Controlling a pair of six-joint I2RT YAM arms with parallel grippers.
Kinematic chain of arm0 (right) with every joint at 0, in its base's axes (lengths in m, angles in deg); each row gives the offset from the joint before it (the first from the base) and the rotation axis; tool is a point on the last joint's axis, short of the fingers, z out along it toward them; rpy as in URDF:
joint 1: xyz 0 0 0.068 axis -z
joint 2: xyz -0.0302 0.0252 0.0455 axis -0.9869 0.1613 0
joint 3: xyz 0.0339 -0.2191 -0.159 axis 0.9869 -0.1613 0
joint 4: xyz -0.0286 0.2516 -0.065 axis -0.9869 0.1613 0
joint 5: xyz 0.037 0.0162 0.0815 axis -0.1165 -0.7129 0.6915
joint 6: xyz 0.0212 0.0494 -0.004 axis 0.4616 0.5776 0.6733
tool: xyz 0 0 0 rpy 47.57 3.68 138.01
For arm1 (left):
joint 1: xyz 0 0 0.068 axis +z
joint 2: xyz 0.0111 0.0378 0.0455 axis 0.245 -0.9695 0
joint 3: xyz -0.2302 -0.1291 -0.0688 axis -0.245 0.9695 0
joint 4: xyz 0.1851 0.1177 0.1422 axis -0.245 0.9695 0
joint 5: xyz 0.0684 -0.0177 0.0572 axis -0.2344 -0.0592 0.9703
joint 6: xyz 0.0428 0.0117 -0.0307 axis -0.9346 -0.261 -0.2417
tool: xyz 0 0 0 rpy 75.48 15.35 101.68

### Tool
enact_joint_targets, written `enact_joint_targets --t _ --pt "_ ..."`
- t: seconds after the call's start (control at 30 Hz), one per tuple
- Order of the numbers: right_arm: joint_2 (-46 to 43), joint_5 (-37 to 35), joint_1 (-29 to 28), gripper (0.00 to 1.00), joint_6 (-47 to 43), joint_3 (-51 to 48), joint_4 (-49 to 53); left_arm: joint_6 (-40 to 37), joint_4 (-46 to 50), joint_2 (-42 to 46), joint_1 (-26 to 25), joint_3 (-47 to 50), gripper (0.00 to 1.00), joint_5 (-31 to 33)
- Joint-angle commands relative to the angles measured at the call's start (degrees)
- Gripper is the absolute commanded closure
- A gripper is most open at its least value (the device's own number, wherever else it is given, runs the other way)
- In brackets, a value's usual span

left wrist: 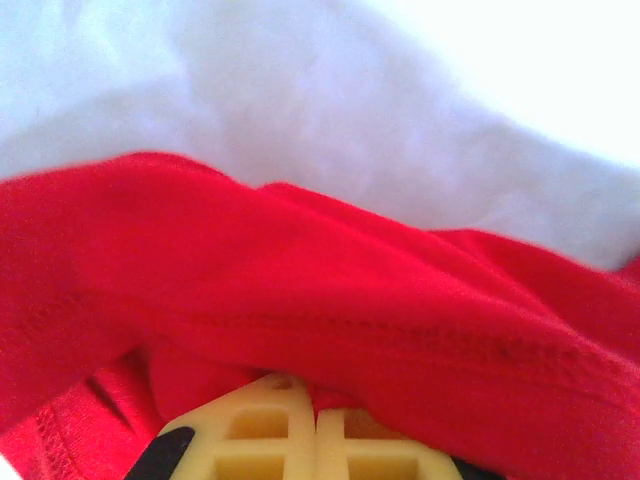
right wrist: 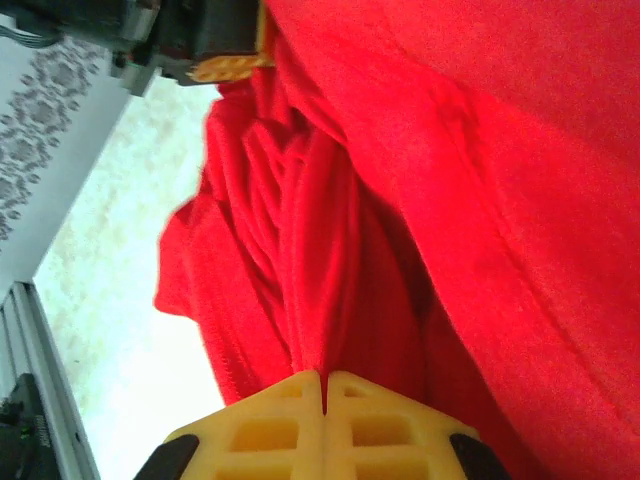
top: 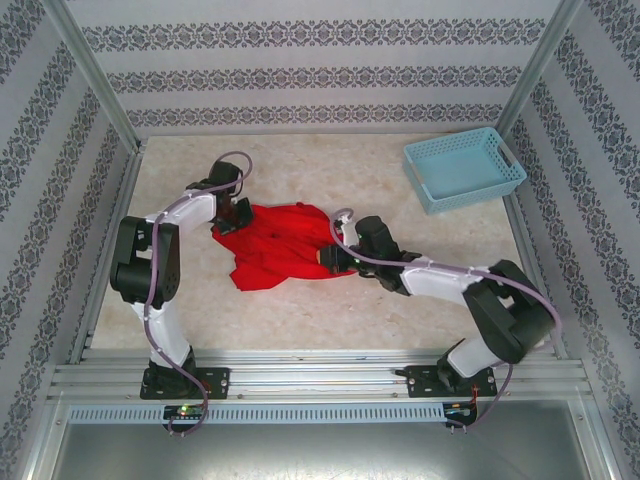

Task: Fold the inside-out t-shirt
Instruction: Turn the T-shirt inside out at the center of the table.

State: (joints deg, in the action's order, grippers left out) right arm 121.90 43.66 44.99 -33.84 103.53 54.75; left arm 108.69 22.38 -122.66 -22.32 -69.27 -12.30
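Left pincer (left wrist: pixel 315 415) is clamping fully shut on a hemmed fold of the red t-shirt (left wrist: pixel 300 300); right pincer (right wrist: pixel 325 385) is clamping shut on its bunched cloth. T-shirt is lying crumpled on the surface (top: pixel 330 320) between both arms, well apart from blue basket (top: pixel 463 168).

A crumpled bright red fabric t-shirt (top: pixel 280 245) covers the middle of the pale marbled tabletop (top: pixel 330 310), the left arm (top: pixel 150 255) and right arm (top: pixel 450 280) flanking it. Bare table lies open near and far of it; a light blue plastic basket (top: pixel 463 168) (well apart from the shirt) blocks the far right corner.
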Motion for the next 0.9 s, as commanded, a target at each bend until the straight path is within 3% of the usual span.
enact_joint_targets --t 0.0,0.23,0.37,0.53,0.63,0.77,0.87 --pt "-5.2 -7.1 2.8 1.00 -1.0 -1.3 0.2 -0.1 0.3 3.3 0.2 -0.6 1.00 1.0" --pt "-13.4 -10.0 11.8 1.00 2.4 -3.5 3.1 -2.0 -3.6 19.0 0.0 5.3 1.00 -2.6" --pt "-11.5 -11.1 13.2 1.00 3.0 -4.5 5.0 1.1 -11.5 25.6 0.4 12.2 1.00 -7.7" --pt "-1.8 -7.7 11.6 1.00 4.9 -3.3 5.8 -0.1 -9.8 19.4 -0.3 11.6 1.00 -12.8" --pt "0.3 -9.6 9.1 1.00 2.6 -1.4 8.6 -2.6 -6.2 15.0 -2.4 9.7 1.00 -12.7" --pt "-4.5 -17.9 1.5 0.61 -5.9 2.3 15.7 -3.9 -6.3 14.4 -6.2 9.8 1.00 -10.9" --pt "-7.4 -18.9 -2.0 0.45 -9.2 4.3 18.0 -3.4 -7.9 15.3 -7.1 10.4 1.00 -10.4"
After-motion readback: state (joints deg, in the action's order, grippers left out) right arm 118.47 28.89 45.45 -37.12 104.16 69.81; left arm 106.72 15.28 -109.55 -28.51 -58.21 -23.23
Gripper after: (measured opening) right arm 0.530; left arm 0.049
